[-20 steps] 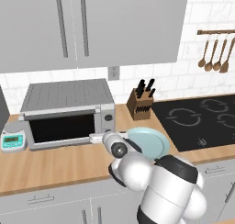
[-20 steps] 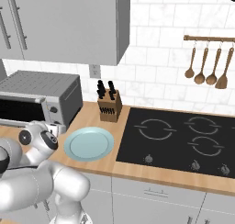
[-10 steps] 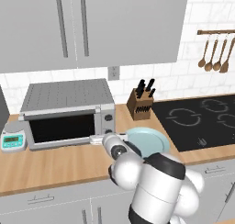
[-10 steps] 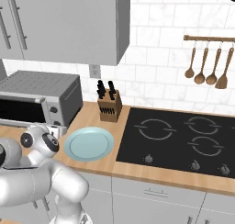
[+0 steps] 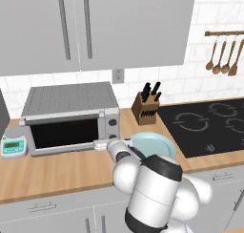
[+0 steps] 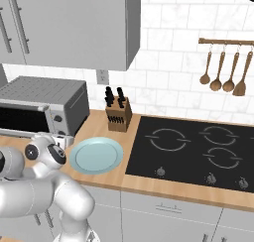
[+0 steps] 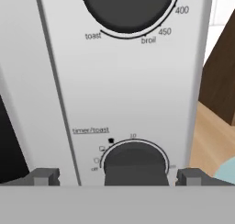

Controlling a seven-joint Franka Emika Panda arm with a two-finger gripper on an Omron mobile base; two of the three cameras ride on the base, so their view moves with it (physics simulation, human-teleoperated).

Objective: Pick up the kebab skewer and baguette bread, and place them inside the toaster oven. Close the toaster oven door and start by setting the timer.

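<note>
Taking the toaster oven as the landmark: at its left end a small white scale sits on the wooden counter; the oven itself is a long box, its long axis running along the back wall and its front facing out over the counter; the toaster oven door stands upright and shut, dark glass across the front; at the oven's right end is the control panel, where the hand view shows an upper dial marked toast, broil, 450, 400 and a lower timer knob labelled timer/toast; the gripper sits right in front of that timer knob, jaws spread wide to either side of it, holding nothing; whether the fingers touch the knob cannot be told; right of the oven lies a round light blue plate; behind it a knife block; farther right the black cooktop.
</note>
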